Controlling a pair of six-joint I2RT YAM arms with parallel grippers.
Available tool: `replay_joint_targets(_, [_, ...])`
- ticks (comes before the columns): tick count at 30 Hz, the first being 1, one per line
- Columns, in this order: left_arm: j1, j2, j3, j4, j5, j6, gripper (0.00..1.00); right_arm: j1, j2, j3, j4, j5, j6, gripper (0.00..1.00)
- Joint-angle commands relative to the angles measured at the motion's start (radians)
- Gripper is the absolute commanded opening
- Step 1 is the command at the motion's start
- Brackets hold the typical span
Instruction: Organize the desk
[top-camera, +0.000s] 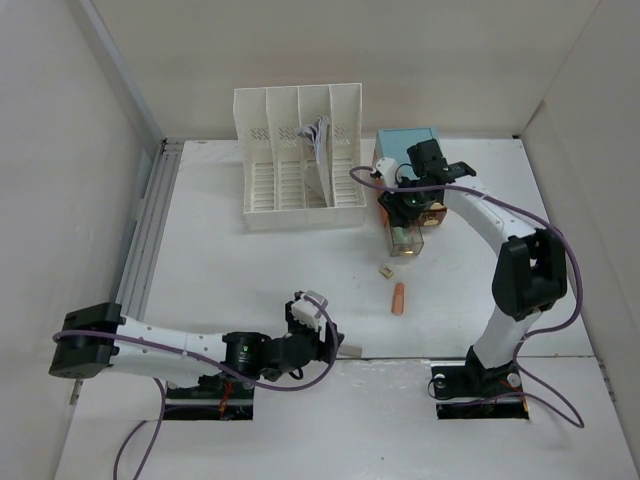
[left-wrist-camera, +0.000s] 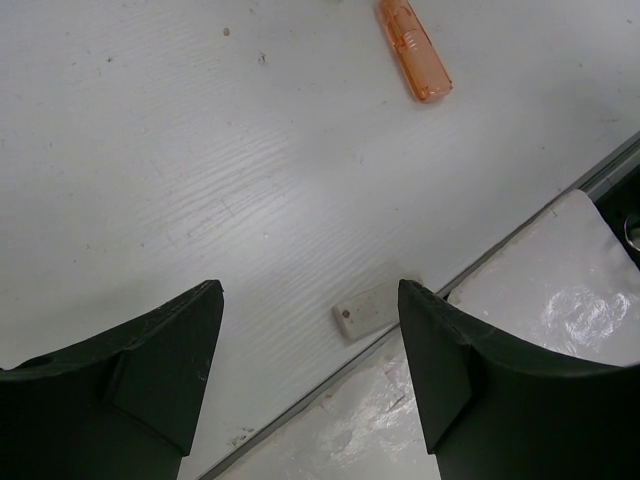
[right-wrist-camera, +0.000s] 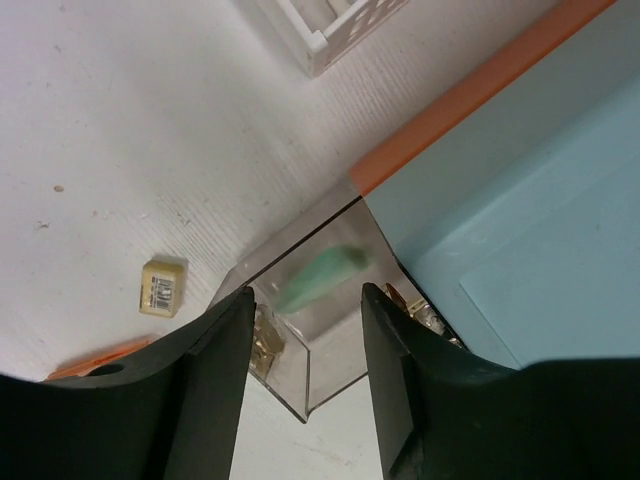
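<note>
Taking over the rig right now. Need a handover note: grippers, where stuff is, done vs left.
Left gripper: open, empty, over a small white piece near the desk's near edge.
Right gripper: open, empty, above the open clear drawer of the teal box; a blurred green thing is at the drawer.
Done: papers stand in the rack.
Left: white piece, orange stick and eraser lie loose on the desk; drawer not yet shut.
</note>
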Motion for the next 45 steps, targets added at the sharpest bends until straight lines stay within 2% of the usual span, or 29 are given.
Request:
replay_joint_targets(1, [-0.005, -0.035, 0.033, -0.006, -0.022, 0.006, 0.68, -0.01, -0.017, 0.009, 0.025, -0.016, -0.011, 0.53])
replay_joint_targets(6, [-0.005, -0.053, 0.023, -0.006, -0.022, -0.003, 0.68, -0.01, -0.055, 0.009, 0.016, -0.025, -0.011, 0.55])
replay_joint_targets(9, [-0.005, -0.053, 0.023, -0.015, -0.022, -0.003, 0.68, -0.01, -0.132, -0.01, 0.004, -0.091, -0.069, 0.55])
replay_joint_targets(13, [-0.005, -0.053, 0.032, -0.015, -0.022, -0.003, 0.68, 0.01, -0.3, -0.1, -0.056, -0.214, -0.37, 0.55])
replay_joint_targets(14, [-0.005, -0.053, 0.033, -0.015, -0.022, -0.003, 0.68, 0.01, -0.34, -0.17, -0.071, -0.234, -0.577, 0.55])
replay_joint_targets(17, [-0.005, -0.032, 0.045, -0.015, -0.031, 0.015, 0.69, 0.029, -0.483, -0.292, -0.079, -0.219, -0.923, 0.55])
replay_joint_targets(19, [-0.005, -0.001, 0.068, -0.015, -0.031, 0.015, 0.69, 0.065, -0.532, -0.368, -0.1, -0.161, -1.042, 0.55])
replay_joint_targets(24, [-0.005, 0.062, 0.1, -0.006, -0.031, 0.015, 0.69, 0.108, -0.551, -0.431, -0.188, -0.172, -1.275, 0.55])
replay_joint_targets(28, [-0.005, 0.114, 0.126, -0.006, -0.022, 0.024, 0.69, 0.19, -0.575, -0.549, -0.154, -0.136, -1.324, 0.55])
replay_joint_targets(38, [-0.005, 0.137, 0.158, -0.006, -0.022, 0.023, 0.69, 0.322, -0.474, -0.629, -0.202, -0.08, -1.369, 0.52])
replay_joint_targets(45, [-0.005, 0.137, 0.149, -0.006, -0.022, 0.023, 0.69, 0.342, -0.416, -0.677, -0.19, -0.004, -1.412, 0.51])
